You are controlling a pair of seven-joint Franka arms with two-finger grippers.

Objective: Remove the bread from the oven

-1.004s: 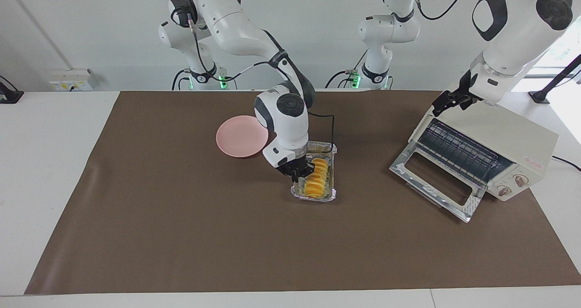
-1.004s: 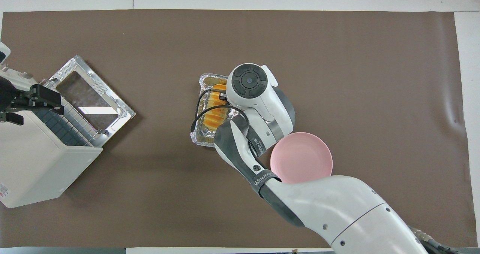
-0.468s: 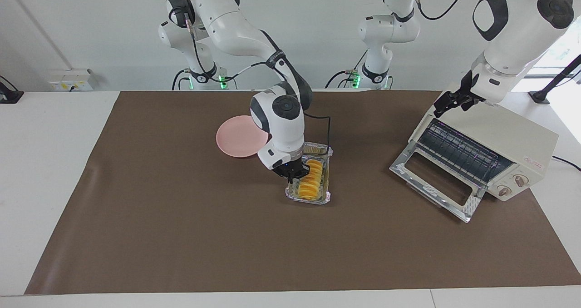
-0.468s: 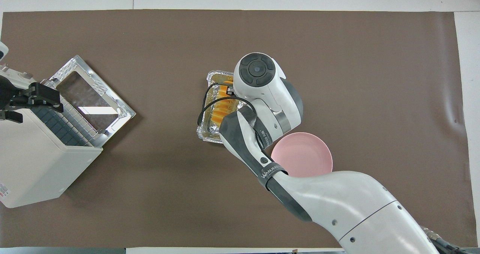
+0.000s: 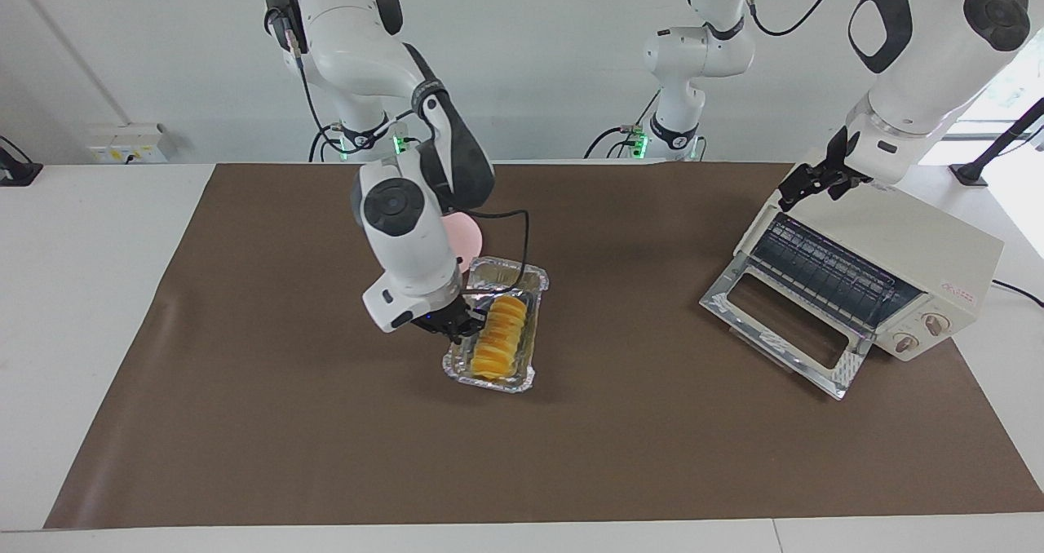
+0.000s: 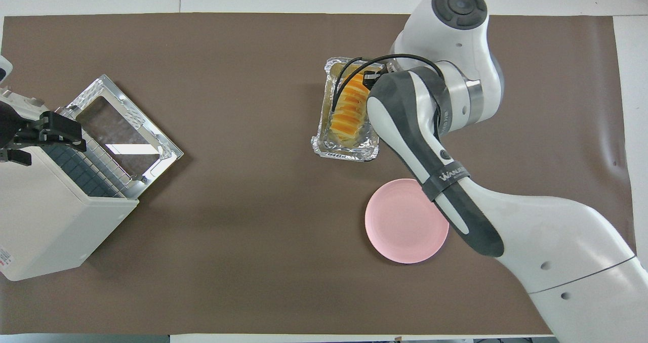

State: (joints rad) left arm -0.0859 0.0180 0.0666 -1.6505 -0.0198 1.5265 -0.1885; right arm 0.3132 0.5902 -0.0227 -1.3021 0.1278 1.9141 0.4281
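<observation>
Since the earlier frames the right hand (image 5: 458,325) has dragged the foil tray (image 5: 493,376) toward lower centre frame, clamped on its rim; the bread (image 5: 498,337) lies inside, outside the oven (image 5: 913,272); left hand (image 5: 803,186), open, waits above the oven, upper right.

One camera sits high across the table from me, facing my two arms and taking in the whole brown paper mat (image 5: 326,422). The other looks steeply down from above my own end. Both share the mat (image 6: 228,262) and the cream-white boxy toaster oven (image 5: 913,251) (image 6: 45,221).
</observation>
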